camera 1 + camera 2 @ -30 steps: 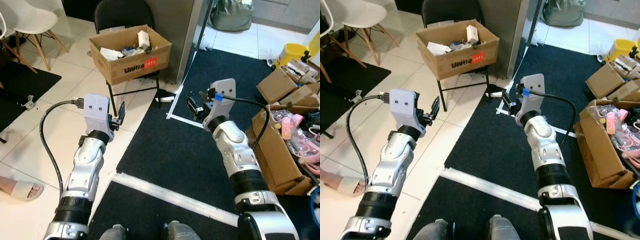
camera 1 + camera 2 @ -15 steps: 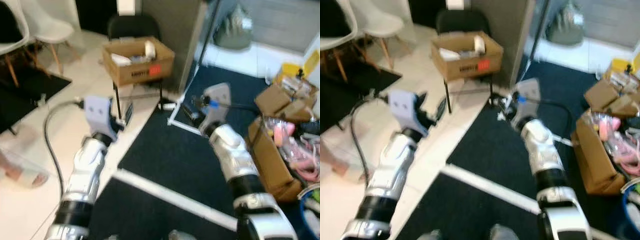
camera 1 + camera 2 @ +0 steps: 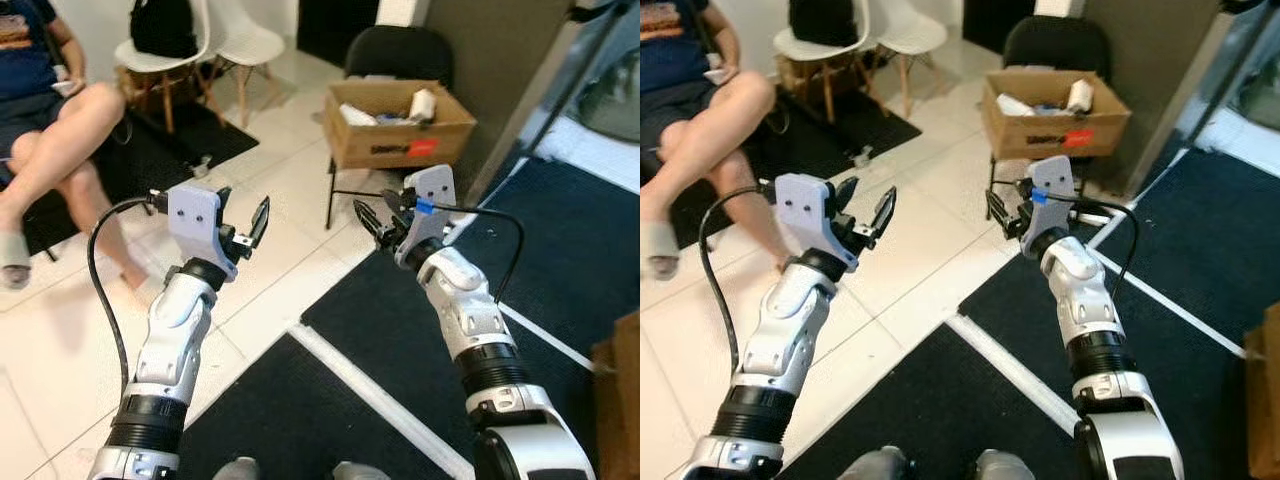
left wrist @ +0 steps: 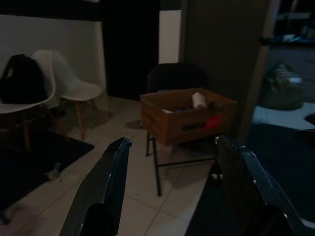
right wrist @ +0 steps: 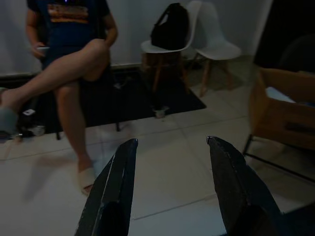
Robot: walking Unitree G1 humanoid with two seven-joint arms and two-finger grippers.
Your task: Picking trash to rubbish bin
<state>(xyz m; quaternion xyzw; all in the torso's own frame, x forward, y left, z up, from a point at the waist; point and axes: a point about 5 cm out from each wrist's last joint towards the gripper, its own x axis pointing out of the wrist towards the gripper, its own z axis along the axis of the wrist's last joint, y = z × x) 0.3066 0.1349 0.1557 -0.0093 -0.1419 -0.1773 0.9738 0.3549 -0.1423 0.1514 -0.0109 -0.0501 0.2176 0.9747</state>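
Note:
A brown cardboard box with paper scraps and a white roll inside rests on a black chair; it also shows in the left wrist view. My left gripper is raised over the white tiles, open and empty, well short of the box. My right gripper hovers open and empty near the chair's legs. A small pale object lies on the tile by a black mat's edge.
A person sits at the far left with crossed legs, one foot out on the tiles. Two white chairs, one bearing a black backpack, stand behind. Dark carpet with white tape lines lies to the right.
The camera has swung left: the seated person came into view, the white chairs show more fully, and most of the cartons at the right dropped out. Both arms keep the same raised pose, grippers open.

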